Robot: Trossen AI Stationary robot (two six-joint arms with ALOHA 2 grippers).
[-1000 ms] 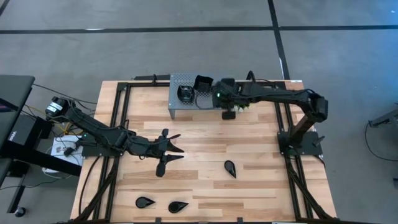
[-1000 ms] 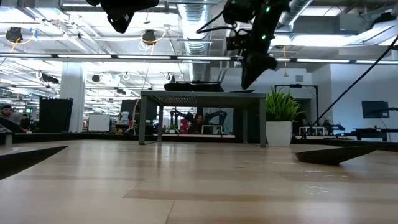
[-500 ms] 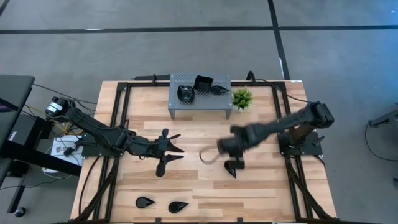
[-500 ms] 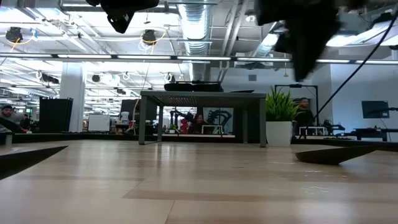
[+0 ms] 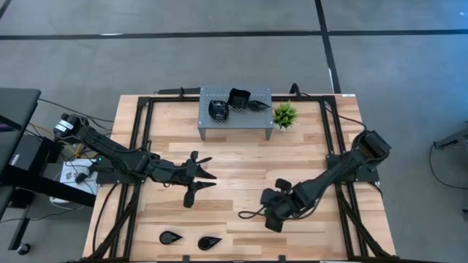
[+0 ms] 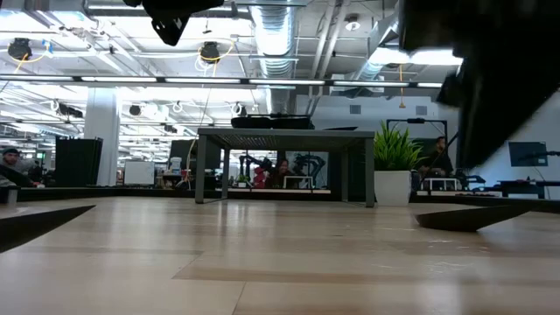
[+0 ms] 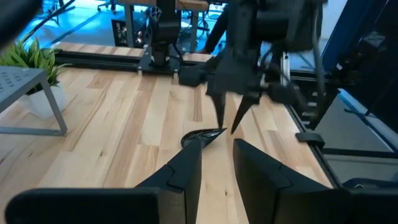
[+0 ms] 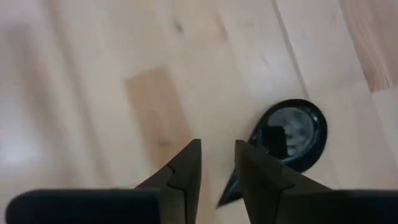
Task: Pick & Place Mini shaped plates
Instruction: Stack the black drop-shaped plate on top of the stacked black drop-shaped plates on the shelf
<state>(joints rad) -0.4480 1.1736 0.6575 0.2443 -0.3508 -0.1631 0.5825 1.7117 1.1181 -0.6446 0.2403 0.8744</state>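
A black teardrop plate [image 8: 289,132] lies flat on the table, also seen in the left wrist view [image 7: 203,135]. My right gripper [image 8: 217,149] hangs open just above it, pointing down, with the fingertips beside the plate's pointed end. In the high view my right gripper [image 5: 270,210] hides this plate. My left gripper [image 5: 207,176] hovers open and empty over the table's left middle. Two more teardrop plates [image 5: 170,237] [image 5: 209,241] lie near the near edge. Three plates [image 5: 217,109] sit on the grey stand [image 5: 252,120].
A small green potted plant [image 5: 284,115] stands right of the grey stand at the far side. In the low view the stand [image 6: 280,133] is far off and a plate [image 6: 472,217] lies at the right. Bare wood stretches between the two arms.
My right arm has swung from the grey stand at the far side toward the near edge and come down over the teardrop plate on the table's right middle. A plate now shows on the stand where the gripper had been.
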